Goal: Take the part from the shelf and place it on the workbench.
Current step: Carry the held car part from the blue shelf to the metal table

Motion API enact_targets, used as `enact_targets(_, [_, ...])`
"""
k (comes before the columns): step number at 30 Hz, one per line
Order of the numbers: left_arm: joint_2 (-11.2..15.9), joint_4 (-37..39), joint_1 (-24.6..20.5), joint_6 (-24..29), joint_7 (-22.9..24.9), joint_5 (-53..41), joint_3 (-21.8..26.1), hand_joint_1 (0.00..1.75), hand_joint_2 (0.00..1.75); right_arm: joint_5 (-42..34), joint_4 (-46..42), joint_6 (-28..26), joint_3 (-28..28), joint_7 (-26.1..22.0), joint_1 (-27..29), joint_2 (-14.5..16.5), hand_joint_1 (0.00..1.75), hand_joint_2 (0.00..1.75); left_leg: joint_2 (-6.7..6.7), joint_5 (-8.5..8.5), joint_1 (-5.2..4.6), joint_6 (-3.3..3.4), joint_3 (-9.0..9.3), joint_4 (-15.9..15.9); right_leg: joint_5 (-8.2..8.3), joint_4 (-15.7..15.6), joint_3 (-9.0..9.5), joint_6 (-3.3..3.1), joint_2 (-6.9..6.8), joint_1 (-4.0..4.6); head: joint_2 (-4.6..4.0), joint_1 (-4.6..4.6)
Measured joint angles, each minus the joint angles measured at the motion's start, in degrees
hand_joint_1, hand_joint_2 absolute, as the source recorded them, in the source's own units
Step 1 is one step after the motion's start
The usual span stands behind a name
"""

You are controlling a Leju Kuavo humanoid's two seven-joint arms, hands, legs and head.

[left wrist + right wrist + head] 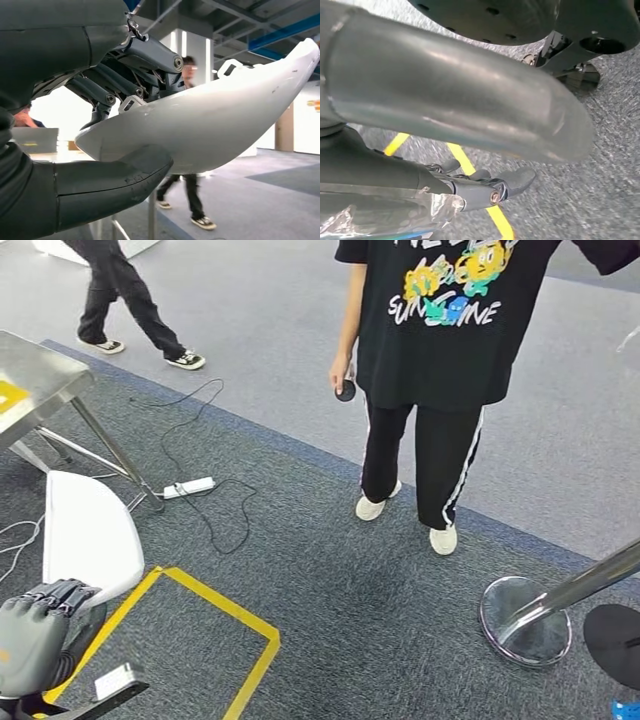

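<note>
The white curved part [90, 530] hangs low at the left in the head view, and my left hand [34, 640] grips its near end. The left wrist view shows the part [211, 120] as a long white shell, clamped between the thick thumb [113, 180] on one face and the dark fingers [124, 85] on the other. The steel workbench [38, 380] stands at the far left with a yellow mark on its top. My right hand [463, 100] hangs over the carpet with thumb and fingers [501, 182] apart, holding nothing.
A person in a black T-shirt [438, 330] stands straight ahead on the carpet. Another person [121, 300] walks at the back left. A power strip and cable [189, 486] lie near the workbench legs. Yellow floor tape [226, 620] marks a square. A chrome stanchion base [526, 620] sits at the right.
</note>
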Motion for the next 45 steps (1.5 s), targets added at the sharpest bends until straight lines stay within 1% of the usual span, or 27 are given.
enact_targets(2, [0.1, 0.1, -0.1, 0.1, 0.0, 0.3, 0.0, 1.5, 1.75, 0.2, 0.0, -0.1, 0.0, -0.3, 0.3, -0.1, 0.0, 0.0, 1.82, -3.57, -0.08, -0.1, -3.31, 7.4, -0.06, 0.0, -0.11, -0.23, -1.7, 0.27, 0.0, -0.14])
enact_targets(4, [0.1, 0.3, 0.1, 0.1, 0.0, 0.5, 0.0, 1.5, 1.75, 0.4, 0.0, -0.4, 0.0, -0.3, 0.4, -0.2, 0.0, 0.0, 2.13, -3.92, -0.09, -0.03, -4.43, 10.3, -0.15, 0.0, -0.15, -0.35, -3.38, 0.45, 0.0, -0.14])
enact_targets(6, [0.1, 0.4, 0.1, 0.0, 0.0, 0.6, 0.0, 1.5, 1.75, 0.7, 0.0, -0.5, 0.0, -0.1, 0.2, -0.2, 0.0, 0.0, 3.1, -0.73, -0.24, 0.26, -1.54, 5.4, -0.28, 0.0, -0.01, -0.33, -4.89, 0.55, 0.0, -0.13])
enact_targets(8, [0.1, 0.5, -0.2, -0.2, 0.0, 0.5, 0.0, 1.5, 1.75, 1.0, 0.0, -0.5, 0.0, 0.1, 0.1, -0.2, 0.0, 0.0, 5.95, 1.9, -0.75, 0.8, 2.36, -1.8, -0.59, 0.1, 0.23, 0.0, -6.24, 0.84, 0.0, -0.15])
enact_targets(9, [0.0, 0.6, -0.5, -0.5, 0.1, 0.5, 0.0, 1.5, 1.75, 1.1, 0.0, -0.6, 0.0, 0.2, 0.1, -0.2, 0.0, 0.0, 6.93, 2.37, -1.02, 1.14, 3.4, -3.9, -0.73, 0.1, 0.35, 0.23, -6.91, 1.0, 0.0, -0.14])
enact_targets(10, [0.0, 0.7, -0.7, -0.7, 0.2, 0.5, 0.0, 1.5, 1.75, 1.2, 0.0, -0.6, 0.0, 0.4, 0.0, -0.2, 0.0, 0.0, 7.19, 2.36, -1.24, 1.48, 3.7, -4.8, -0.85, 0.1, 0.47, 0.48, -7.57, 1.14, 0.0, -0.15])
enact_targets(12, [-0.3, 1.0, -1.0, -1.1, 0.5, 0.4, -0.1, 1.5, 1.75, 1.4, 0.0, -0.8, 0.1, 0.7, -0.2, -0.1, 0.0, 0.0, 5.73, 2.56, -1.23, 2.23, 3.54, -5.1, -1.04, 0.0, 0.64, 1.02, -8.7, 1.13, 0.0, -0.16])
enact_targets(14, [-0.6, 1.2, -1.3, -1.3, 0.6, 0.7, -0.2, 1.5, 1.75, 1.6, 0.0, -1.1, 0.2, 1.0, -0.5, 0.0, 0.0, 0.0, 4.36, 2.87, -0.88, 2.86, 3.54, -5.4, -2.41, 1.7, -0.04, 1.74, -6.46, 0.92, 0.0, 0.02])
enact_targets(16, [-1.0, 1.4, -2.0, -1.7, 0.3, 2.2, -0.4, 1.5, 1.75, 1.8, 0.0, -1.4, 0.3, 1.3, -0.6, 0.2, 0.0, 0.0, 3.04, 3.08, -0.61, 3.26, 3.46, -5.5, -5.74, 8.0, -2.87, 2.28, -2.74, 0.66, 0.0, 0.35])
enact_targets(18, [-1.6, 1.5, -2.6, -2.7, -0.6, 4.6, -0.5, 1.5, 1.75, 1.9, 0.0, -1.8, 0.3, 1.7, -0.5, 0.4, 0.0, 0.0, 1.55, 3.21, -0.56, 3.43, 3.3, -5.5, -8.3, 15.0, -6.41, 2.52, -1.5, 0.52, 0.0, 0.48])
enact_targets(19, [-1.9, 1.5, -2.7, -3.3, -1.1, 5.7, -0.6, 1.5, 1.75, 2.0, 0.0, -2.0, 0.3, 1.8, -0.5, 0.5, 0.0, 0.0, 0.74, 3.26, -0.54, 3.42, 3.26, -5.4, -8.04, 16.1, -7.15, 2.59, -1.34, 0.46, 0.0, 0.49])
enact_targets(20, [-2.2, 1.5, -2.8, -3.8, -1.5, 6.5, -0.7, 1.5, 1.75, 2.0, 0.0, -2.2, 0.3, 1.8, -0.6, 0.7, 0.0, 0.0, -0.1, 3.32, -0.49, 3.34, 3.26, -5.4, -6.68, 15.0, -6.84, 2.63, -1.18, 0.37, 0.0, 0.49])
enact_targets(21, [-2.6, 1.5, -2.8, -4.3, -1.8, 7.1, -0.7, 1.5, 1.75, 2.0, 0.0, -2.4, 0.3, 1.8, -0.6, 0.8, 0.0, 0.0, -0.92, 3.37, -0.41, 3.21, 3.28, -5.4, -4.58, 11.9, -5.51, 2.65, -0.72, 0.2, 0.0, 0.49])
enact_targets(23, [-3.0, 1.5, -2.9, -4.7, -2.1, 7.8, -0.8, 1.5, 1.75, 2.0, 0.0, -3.0, 0.3, 1.9, -0.8, 1.3, 0.0, 0.0, -2.44, 3.46, -0.33, 2.69, 3.1, -5.1, -1.26, 4.2, -2.08, 2.71, 2.11, -0.39, 0.0, 0.51])
enact_targets(25, [-3.2, 1.4, -2.9, -4.8, -2.3, 8.4, -0.8, 1.5, 1.75, 1.9, 0.0, -3.5, 0.3, 2.0, -0.8, 2.0, 0.0, 0.0, -3.87, 3.76, -0.24, 1.86, 2.59, -5.0, -0.52, 0.6, -0.34, 2.35, 3.94, -0.61, 0.0, 0.46])
enact_targets(27, [-3.3, 1.4, -2.7, -5.0, -2.6, 9.1, -0.7, 1.5, 1.75, 1.9, 0.0, -3.8, 0.3, 2.3, -0.9, 2.5, 0.0, 0.0, -5.29, 4.3, 0.05, 1.0, 2.08, -5.3, -0.34, 0.5, -0.18, 1.5, 2.73, -0.43, 0.0, 0.43])
enact_targets(28, [-3.4, 1.4, -2.5, -5.2, -2.9, 9.6, -0.6, 1.5, 1.75, 1.9, 0.0, -3.8, 0.3, 2.4, -0.9, 2.7, 0.0, 0.0, -4.9, 4.22, 0.08, 0.71, 1.82, -5.1, -0.15, 0.4, -0.21, 1.09, 1.99, -0.39, 0.0, 0.4])
enact_targets(30, [-3.6, 1.4, -2.5, -6.0, -3.7, 10.8, -0.2, 1.5, 1.75, 1.9, 0.0, -3.7, 0.3, 2.6, -1.1, 3.2, 0.0, 0.0, -2.01, 2.17, -0.13, 0.38, 0.29, -2.0, 0.17, 0.2, -0.28, 0.38, 0.48, -0.42, 0.0, 0.02])
enact_targets(32, [-4.0, 1.4, -2.9, -7.1, -4.5, 12.5, 0.2, 1.5, 1.75, 1.8, 0.0, -3.7, 0.3, 2.8, -1.3, 3.5, 0.0, 0.0, 1.23, -1.75, -0.32, 0.19, -2.98, 5.2, 0.2, 0.1, -0.43, 0.01, -1.17, -0.16, 0.0, -0.32])
enact_targets(34, [-4.5, 1.4, -3.0, -8.0, -5.2, 14.1, 0.6, 1.5, 1.75, 1.8, 0.1, -3.7, 0.3, 3.1, -1.3, 3.6, 0.0, 0.0, 2.1, -3.64, -0.31, 0.12, -5.24, 10.5, 0.15, 0.2, -0.57, -0.12, -2.96, 0.02, 0.0, -0.34])
enact_targets(35, [-4.7, 1.4, -3.0, -8.2, -5.4, 14.6, 0.9, 1.5, 1.75, 1.8, 0.1, -3.7, 0.3, 3.3, -1.4, 3.7, 0.0, 0.0, 2.27, -2.99, -0.31, 0.14, -4.9, 10.3, 0.12, 0.2, -0.58, -0.15, -3.78, 0.05, 0.0, -0.34])
enact_targets(36, [-4.8, 1.4, -3.1, -8.3, -5.6, 14.9, 1.2, 1.5, 1.75, 1.7, 0.1, -3.7, 0.3, 3.5, -1.5, 3.9, 0.0, 0.0, 2.7, -1.46, -0.33, 0.2, -3.4, 7.9, 0.09, 0.2, -0.54, -0.13, -4.56, 0.06, 0.0, -0.35])
enact_targets(38, [-5.1, 1.4, -3.2, -8.3, -5.9, 15.2, 1.8, 1.5, 1.75, 1.7, 0.1, -3.8, 0.3, 3.8, -1.9, 4.3, 0.0, 0.0, 5.59, 1.62, -0.64, 0.45, 1.1, 0.2, -0.14, 0.2, -0.31, 0.15, -5.88, 0.32, 0.0, -0.41])
enact_targets(40, [-5.4, 1.4, -3.5, -8.3, -6.1, 15.4, 2.4, 1.5, 1.75, 1.8, 0.1, -3.8, 0.3, 3.9, -2.1, 4.6, 0.0, 0.0, 7.72, 2.52, -1.0, 1.15, 3.51, -4.4, -0.44, 0.3, -0.06, 0.66, -7.05, 0.74, 0.0, -0.44])
enact_targets(42, [-5.6, 1.4, -3.5, -8.3, -6.2, 15.5, 2.8, 1.5, 1.75, 1.8, 0.1, -3.8, 0.3, 3.9, -2.2, 4.6, 0.0, 0.0, 6.68, 2.43, -1.12, 1.96, 3.42, -4.9, -0.67, 0.1, 0.3, 1.12, -8.46, 0.89, 0.0, -0.42])
enact_targets(43, [-5.7, 1.4, -3.4, -8.3, -6.3, 15.5, 2.9, 1.5, 1.75, 1.8, 0.1, -3.8, 0.3, 3.9, -2.3, 4.7, 0.0, 0.0, 5.94, 2.53, -1.02, 2.25, 3.36, -5.0, -0.91, 0.2, 0.37, 1.43, -8.47, 0.81, 0.0, -0.44])
enact_targets(45, [-5.9, 1.3, -3.4, -8.2, -6.5, 15.5, 3.2, 1.5, 1.75, 1.8, 0.1, -3.8, 0.3, 3.9, -2.5, 4.8, 0.0, 0.0, 4.49, 2.81, -0.66, 2.89, 3.3, -5.1, -2.75, 2.9, -0.81, 2.13, -5.7, 0.57, 0.0, -0.26])
